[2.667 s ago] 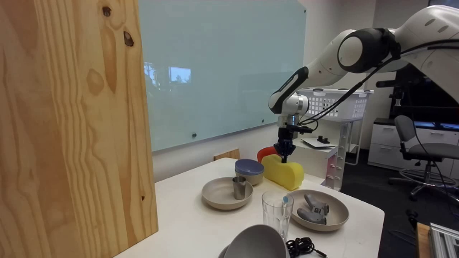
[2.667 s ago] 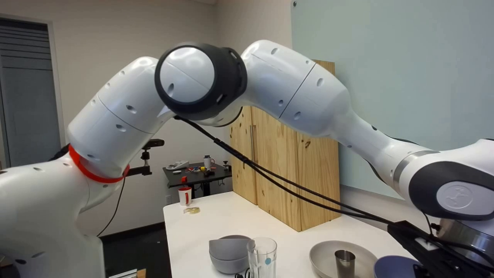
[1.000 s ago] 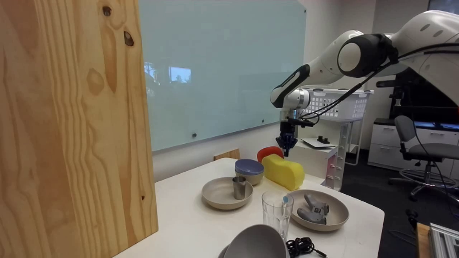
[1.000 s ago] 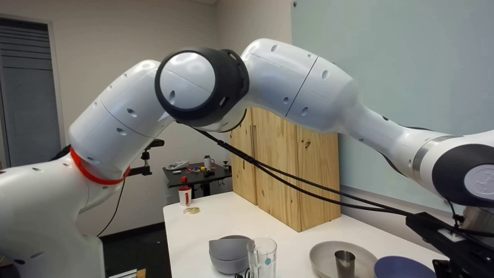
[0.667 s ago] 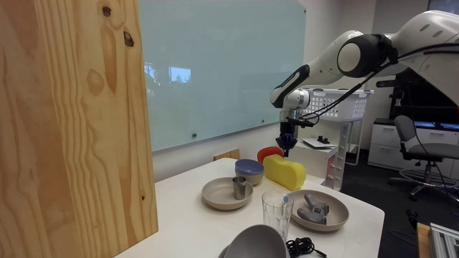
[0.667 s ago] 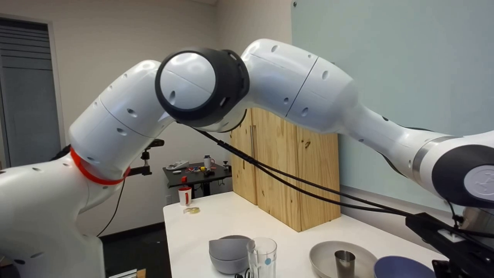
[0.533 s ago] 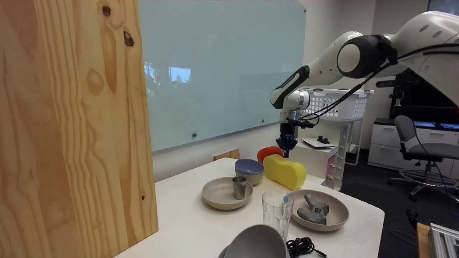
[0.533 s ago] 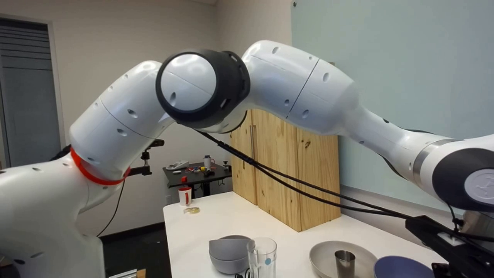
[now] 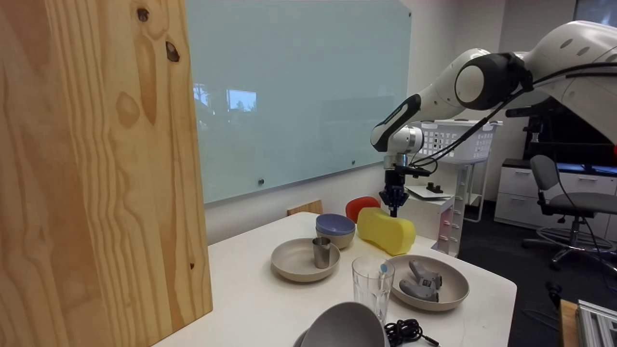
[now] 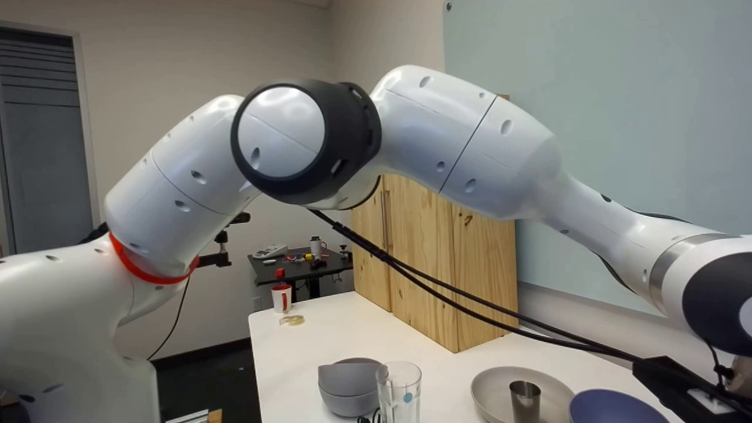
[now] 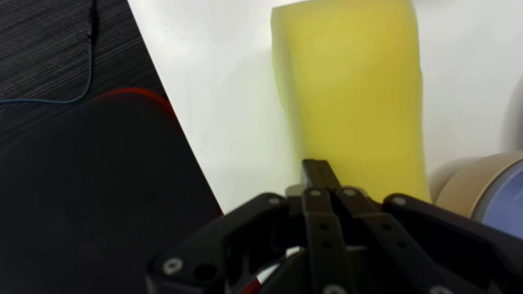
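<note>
A thick yellow sponge-like block [image 9: 385, 231] stands on the white table, and it fills much of the wrist view as a yellow block [image 11: 359, 90]. My gripper [image 9: 394, 212] points down at the block's top. In the wrist view the gripper [image 11: 315, 163] has its fingertips pressed together over one long edge of the block, nothing visible between them. Whether the tips touch the block I cannot tell. Beside the block sits a blue bowl [image 9: 335, 223] stacked on a beige one. The other exterior scene crops out the gripper and the block.
Around lie a beige plate [image 9: 291, 262] with a metal cup [image 9: 321, 253], another plate [image 9: 453, 289] holding grey controllers [image 9: 424, 284], a tall glass [image 10: 399, 393], grey bowls [image 10: 349, 388] and a black cable [image 9: 405, 332]. A red chair [image 9: 359, 205] and wooden cabinet [image 10: 435, 264] stand near the table.
Earlier the gripper rose off the block's top. In the last half second it has moved right and lower in an exterior view, and the yellow block has shifted slightly right.
</note>
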You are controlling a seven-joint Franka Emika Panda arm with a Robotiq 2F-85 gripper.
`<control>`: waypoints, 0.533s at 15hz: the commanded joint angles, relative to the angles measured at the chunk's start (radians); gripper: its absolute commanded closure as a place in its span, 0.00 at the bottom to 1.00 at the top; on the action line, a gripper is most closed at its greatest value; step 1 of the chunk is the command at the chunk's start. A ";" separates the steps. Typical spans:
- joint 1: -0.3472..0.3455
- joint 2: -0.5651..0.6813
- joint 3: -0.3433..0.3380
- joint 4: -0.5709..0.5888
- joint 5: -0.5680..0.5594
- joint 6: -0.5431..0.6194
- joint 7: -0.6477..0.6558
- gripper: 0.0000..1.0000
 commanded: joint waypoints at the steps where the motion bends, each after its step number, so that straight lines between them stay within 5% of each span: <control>1: -0.010 0.036 0.002 0.041 -0.005 -0.032 -0.008 1.00; 8: -0.002 0.040 0.004 0.054 -0.008 -0.052 -0.004 1.00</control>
